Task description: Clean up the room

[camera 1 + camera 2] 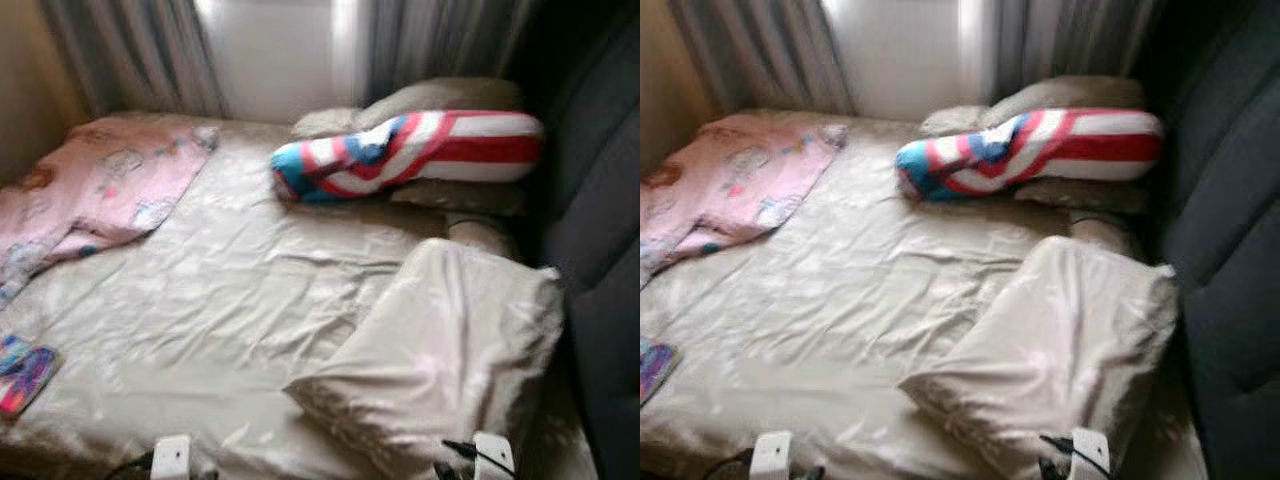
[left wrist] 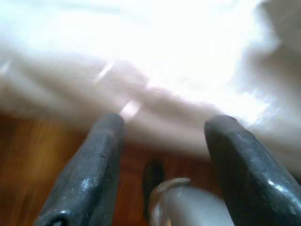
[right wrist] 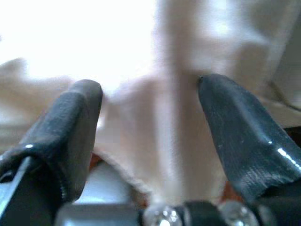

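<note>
Cream satin sheeting covers the bed (image 1: 220, 300), creased and shiny under light from the window behind the grey curtains (image 1: 130, 50). A large cream pillow (image 1: 440, 350) lies on the near right part of the bed, close to the dark padded wall (image 1: 600, 240) on that side. Toward the head of the bed, a bolster striped in red, white and blue (image 1: 410, 152) rests across two more pale pillows (image 1: 450, 98). A pink printed blanket (image 1: 95, 190) is spread over the far left corner, and a small colourful flat item (image 1: 22, 372), too blurred to identify, sits at the near left edge. The left gripper (image 2: 162, 127) is held low at the bed's near edge, its two black fingers spread wide with nothing between them, pointing at the overhanging sheet above a wooden floor (image 2: 28, 174). The right gripper (image 3: 150, 94) likewise has its fingers wide apart, aimed at a hanging fold of cream fabric (image 3: 160, 141) that sits in the gap without being pinched.
</note>
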You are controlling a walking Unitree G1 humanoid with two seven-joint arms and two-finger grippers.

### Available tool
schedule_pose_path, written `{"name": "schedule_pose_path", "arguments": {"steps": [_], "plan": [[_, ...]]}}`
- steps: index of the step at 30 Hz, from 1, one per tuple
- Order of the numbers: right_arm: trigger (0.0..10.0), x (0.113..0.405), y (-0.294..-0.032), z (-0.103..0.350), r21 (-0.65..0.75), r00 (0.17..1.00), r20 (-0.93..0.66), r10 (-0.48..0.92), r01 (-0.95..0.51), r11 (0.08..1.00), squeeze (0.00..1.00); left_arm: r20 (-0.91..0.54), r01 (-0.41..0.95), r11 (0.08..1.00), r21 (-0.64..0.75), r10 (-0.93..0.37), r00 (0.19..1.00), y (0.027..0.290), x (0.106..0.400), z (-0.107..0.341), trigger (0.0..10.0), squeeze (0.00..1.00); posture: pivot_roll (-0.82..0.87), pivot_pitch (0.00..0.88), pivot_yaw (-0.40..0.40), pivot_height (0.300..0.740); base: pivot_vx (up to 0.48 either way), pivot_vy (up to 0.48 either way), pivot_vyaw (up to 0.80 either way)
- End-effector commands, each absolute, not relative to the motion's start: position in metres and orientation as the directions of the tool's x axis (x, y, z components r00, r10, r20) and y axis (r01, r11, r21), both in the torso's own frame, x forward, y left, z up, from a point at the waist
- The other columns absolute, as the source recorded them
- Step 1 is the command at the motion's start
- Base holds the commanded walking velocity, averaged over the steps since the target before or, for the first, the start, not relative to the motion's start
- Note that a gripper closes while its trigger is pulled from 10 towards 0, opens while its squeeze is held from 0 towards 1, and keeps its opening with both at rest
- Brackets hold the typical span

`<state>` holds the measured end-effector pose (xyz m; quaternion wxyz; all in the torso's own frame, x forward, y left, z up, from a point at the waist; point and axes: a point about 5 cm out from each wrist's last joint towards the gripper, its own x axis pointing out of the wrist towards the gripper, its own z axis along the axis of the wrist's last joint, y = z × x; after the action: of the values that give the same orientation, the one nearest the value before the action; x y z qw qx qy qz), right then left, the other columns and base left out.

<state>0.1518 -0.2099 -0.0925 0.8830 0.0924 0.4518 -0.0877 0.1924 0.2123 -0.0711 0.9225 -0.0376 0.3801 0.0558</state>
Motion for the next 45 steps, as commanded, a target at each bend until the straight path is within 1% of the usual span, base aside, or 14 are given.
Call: {"name": "schedule_pose_path", "arguments": {"steps": [1, 5, 10, 14, 17, 21, 23, 27, 28, 31, 34, 38, 41, 45], "plan": [[10.0, 0.159, -0.207, -0.090, 0.102, 0.598, -0.799, -0.069, 0.246, 0.964, 0.00, -0.703, -0.164, 0.986, -0.032, 0.094, 0.705, 0.220, 0.187, -0.072, 10.0, 0.00, 0.07, 0.000, -0.038, 0.740, 0.000, 0.000, 0.00], [10.0, 0.163, -0.206, -0.088, 0.119, 0.624, -0.779, -0.064, 0.247, 0.962, 0.00, -0.652, -0.155, 0.987, -0.032, 0.097, 0.752, 0.225, 0.203, -0.061, 10.0, 0.00, 0.06, 0.000, -0.033, 0.740, 0.000, 0.000, 0.00], [10.0, 0.168, -0.205, -0.085, 0.138, 0.660, -0.749, -0.062, 0.247, 0.959, 0.00, -0.544, -0.128, 0.991, -0.042, 0.085, 0.835, 0.228, 0.229, -0.041, 10.0, 0.00, 0.06, 0.000, -0.032, 0.740, 0.000, 0.000, 0.00], [10.0, 0.176, -0.205, -0.080, 0.151, 0.696, -0.715, -0.061, 0.239, 0.959, 0.00, -0.392, -0.079, 0.995, -0.058, 0.050, 0.919, 0.224, 0.256, -0.015, 10.0, 0.00, 0.07, 0.004, -0.037, 0.740, 0.000, 0.000, 0.00], [10.0, 0.181, -0.205, -0.077, 0.159, 0.715, -0.696, -0.071, 0.249, 0.955, 0.00, -0.335, -0.066, 0.996, -0.058, 0.042, 0.941, 0.220, 0.263, -0.007, 10.0, 0.00, 0.07, 0.011, -0.038, 0.740, 0.000, 0.000, 0.00], [10.0, 0.185, -0.206, -0.075, 0.152, 0.727, -0.680, -0.089, 0.259, 0.954, 0.00, -0.295, -0.049, 0.997, -0.054, 0.031, 0.955, 0.216, 0.266, -0.002, 10.0, 0.00, 0.06, 0.017, -0.036, 0.740, 0.000, 0.000, 0.00], [10.0, 0.211, -0.203, -0.060, 0.161, 0.790, -0.604, -0.103, 0.248, 0.955, 0.00, -0.275, -0.049, 0.996, -0.072, 0.028, 0.961, 0.213, 0.268, 0.000, 10.0, 0.00, 0.04, 0.015, -0.037, 0.740, 0.000, 0.000, 0.00], [10.0, 0.237, -0.201, -0.041, 0.155, 0.857, -0.503, -0.107, 0.211, 0.965, 0.00, -0.237, -0.033, 0.996, -0.081, 0.013, 0.971, 0.207, 0.274, 0.006, 10.0, 0.00, 0.03, 0.019, -0.040, 0.740, 0.000, 0.000, 0.00], [10.0, 0.245, -0.202, -0.031, 0.147, 0.889, -0.438, -0.135, 0.218, 0.965, 0.00, -0.219, -0.015, 0.997, -0.076, -0.002, 0.976, 0.204, 0.276, 0.010, 10.0, 0.00, 0.03, 0.025, -0.038, 0.740, 0.000, 0.000, 0.00], [10.0, 0.251, -0.203, -0.020, 0.133, 0.917, -0.351, -0.187, 0.247, 0.960, 0.00, -0.212, 0.027, 0.998, -0.058, -0.039, 0.976, 0.200, 0.276, 0.010, 10.0, 0.00, 0.01, 0.047, -0.017, 0.740, 0.000, 0.000, 0.00], [10.0, 0.249, -0.202, -0.020, 0.136, 0.917, -0.340, -0.207, 0.266, 0.954, 0.00, -0.224, 0.038, 0.998, -0.052, -0.049, 0.973, 0.199, 0.273, 0.008, 10.0, 0.00, 0.00, 0.038, -0.006, 0.740, 0.000, 0.000, 0.00], [10.0, 0.244, -0.191, -0.023, 0.122, 0.922, -0.329, -0.204, 0.256, 0.959, 0.00, -0.230, 0.054, 0.998, -0.040, -0.061, 0.971, 0.203, 0.275, 0.010, 10.0, 0.00, 0.01, 0.039, 0.003, 0.740, 0.000, 0.000, 0.00], [10.0, 0.246, -0.191, -0.020, 0.137, 0.926, -0.310, -0.215, 0.267, 0.954, 0.00, -0.204, 0.065, 0.997, -0.033, -0.070, 0.977, 0.203, 0.282, 0.017, 10.0, 0.00, 0.02, 0.048, 0.004, 0.740, 0.000, 0.000, 0.00], [10.0, 0.249, -0.198, -0.018, 0.109, 0.920, -0.322, -0.223, 0.270, 0.957, 0.00, -0.141, 0.079, 0.996, -0.039, -0.084, 0.986, 0.202, 0.289, 0.031, 10.0, 0.00, 0.01, 0.044, 0.014, 0.740, 0.000, 0.000, 0.00]]}}
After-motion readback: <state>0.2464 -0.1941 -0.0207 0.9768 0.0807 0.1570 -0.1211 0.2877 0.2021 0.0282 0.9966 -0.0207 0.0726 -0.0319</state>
